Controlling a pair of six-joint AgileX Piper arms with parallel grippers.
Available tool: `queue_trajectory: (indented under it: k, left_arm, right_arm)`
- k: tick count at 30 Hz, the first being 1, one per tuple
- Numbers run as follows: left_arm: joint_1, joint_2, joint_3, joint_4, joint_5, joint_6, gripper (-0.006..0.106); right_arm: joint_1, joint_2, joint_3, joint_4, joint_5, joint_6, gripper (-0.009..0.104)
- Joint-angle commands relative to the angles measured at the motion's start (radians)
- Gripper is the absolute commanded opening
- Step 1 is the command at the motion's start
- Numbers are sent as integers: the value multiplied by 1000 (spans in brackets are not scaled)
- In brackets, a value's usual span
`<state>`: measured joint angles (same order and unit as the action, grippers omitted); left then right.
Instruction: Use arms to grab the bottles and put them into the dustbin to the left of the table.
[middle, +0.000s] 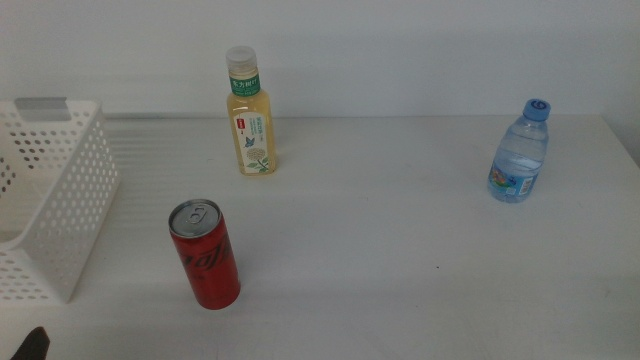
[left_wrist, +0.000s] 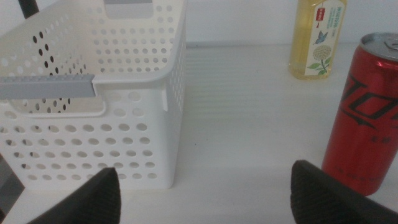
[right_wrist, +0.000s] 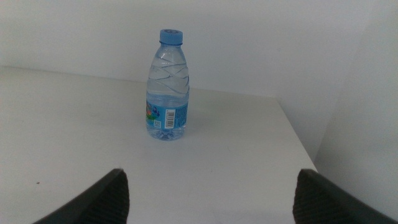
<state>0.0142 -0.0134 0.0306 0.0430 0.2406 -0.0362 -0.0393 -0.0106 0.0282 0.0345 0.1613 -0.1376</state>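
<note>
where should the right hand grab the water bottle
Probably around the ribbed mid-body of the water bottle, just above its label, coming in level from the table's near edge. It stands upright with bare table all round, and the right hand already faces it with its jaws wide apart. The cap looks too narrow for a steady hold.

Water bottle (right_wrist: 168, 87) upright on table (right_wrist: 74, 137).

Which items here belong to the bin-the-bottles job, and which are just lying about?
Job items:
yellow-drink bottle
blue-capped water bottle
red soda can
white perforated dustbin
left claw, open
right claw, open

Just lying about:
nothing visible on the white table
</note>
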Motion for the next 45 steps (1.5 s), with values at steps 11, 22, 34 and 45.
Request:
queue_trajectory:
  k: [11, 22, 34, 45]
  left_arm:
    - [-4, 44, 4, -5, -150, -12, 90]
    - [-96, 254, 4, -12, -437, -14, 90]
    - [-426, 789, 4, -13, -950, -14, 90]
    - [-480, 1266, 5, -18, -1458, -14, 90]
  right_arm:
    - [2, -26, -7, -10, -74, -8, 96]
    - [2, -26, -7, -10, -74, -8, 96]
    - [2, -26, -7, -10, -74, -8, 96]
    - [2, -26, -7, -10, -74, -8, 96]
